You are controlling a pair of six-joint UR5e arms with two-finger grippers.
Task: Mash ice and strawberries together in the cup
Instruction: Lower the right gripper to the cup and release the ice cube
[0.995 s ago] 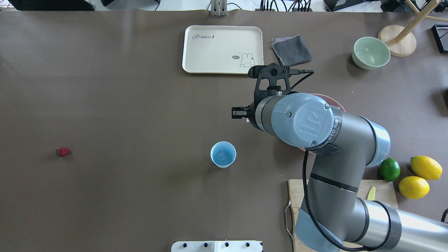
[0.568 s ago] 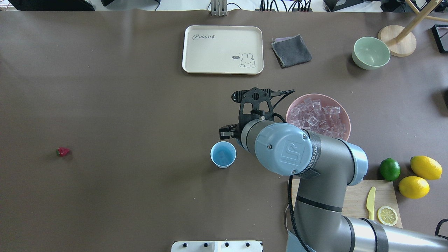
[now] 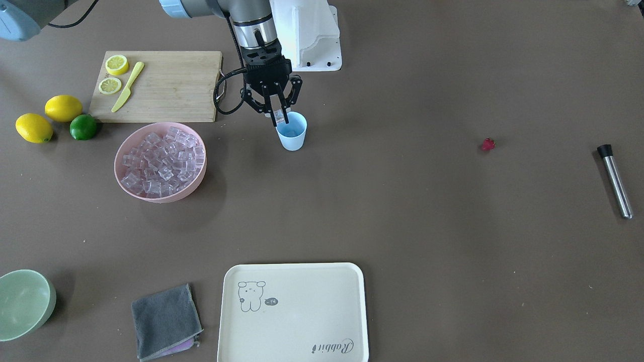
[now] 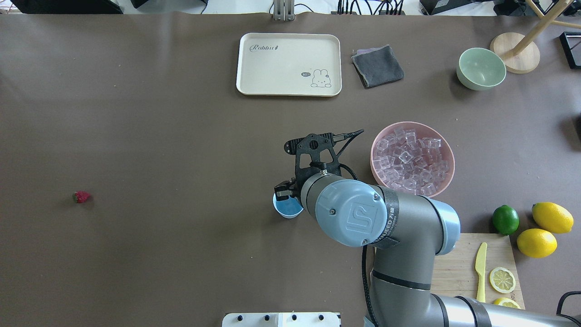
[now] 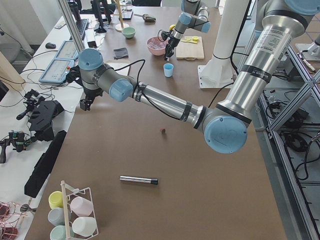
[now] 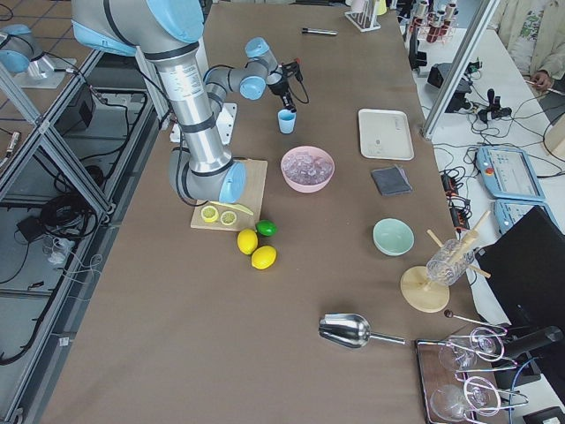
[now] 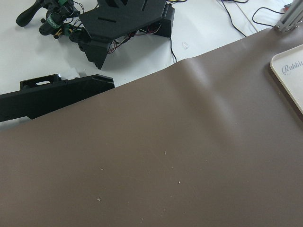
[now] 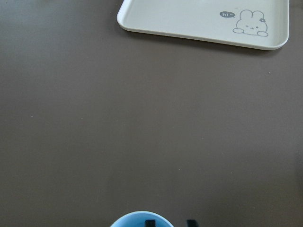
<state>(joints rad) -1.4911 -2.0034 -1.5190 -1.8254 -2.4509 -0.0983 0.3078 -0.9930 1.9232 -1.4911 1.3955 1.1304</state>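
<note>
ice [image 3: 278, 117] in right gripper [image 3: 280, 120] above cup [image 3: 293, 139]

Right tool [image 3: 279, 119] hangs over the cup [image 3: 292, 136]; pink bowl [image 3: 166, 197] stands nearby.

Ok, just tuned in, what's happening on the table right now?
The right gripper hangs over the light blue cup, closed on what looks like a clear ice cube, not yet dropped in. The pink bowl nearby is full of cubes. The strawberry lies alone on the table, away from the cup, and the metal muddler lies untouched. The left gripper sits out at the table's edge.
</note>
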